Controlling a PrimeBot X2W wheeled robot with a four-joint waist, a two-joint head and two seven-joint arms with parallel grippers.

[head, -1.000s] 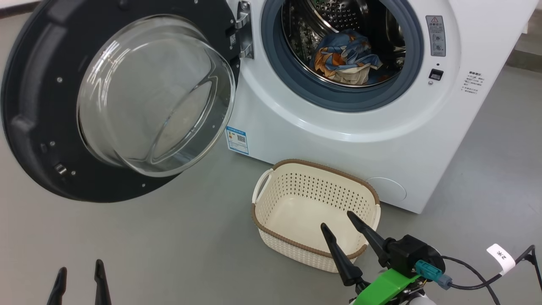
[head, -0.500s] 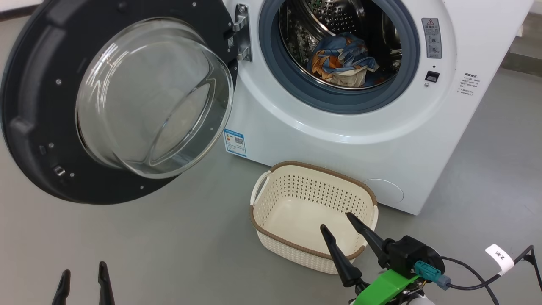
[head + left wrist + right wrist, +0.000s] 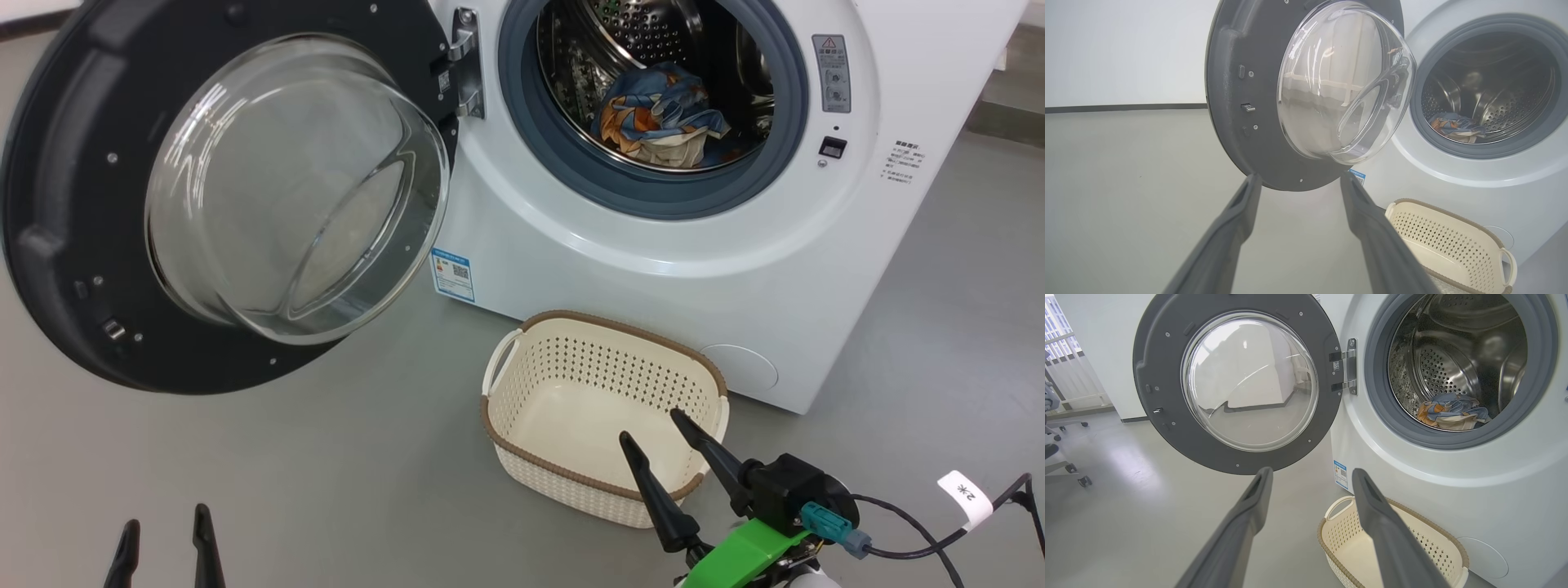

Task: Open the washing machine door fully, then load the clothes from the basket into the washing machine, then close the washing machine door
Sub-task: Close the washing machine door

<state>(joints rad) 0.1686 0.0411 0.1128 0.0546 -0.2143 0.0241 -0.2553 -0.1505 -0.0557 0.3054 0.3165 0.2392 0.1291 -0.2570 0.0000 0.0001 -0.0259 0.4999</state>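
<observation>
On floor [image 3: 326, 457] by washing machine [image 3: 653, 269]: basket [image 3: 604, 322] empty

Swung wide left, washing machine door [image 3: 73, 163] stood open. Inside drum [image 3: 645, 33] sat clothes [image 3: 661, 114]. Over basket's near rim hovered right pincer [image 3: 651, 424], fingers apart; left pincer [image 3: 165, 516] low, also apart.

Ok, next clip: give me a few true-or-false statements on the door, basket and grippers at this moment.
1. The washing machine door stands open. True.
2. The basket holds clothes. False: it is empty; the clothes lie in the drum.
3. The right gripper is shut on a garment. False: it is open and empty.
4. The left gripper is open. True.
</observation>
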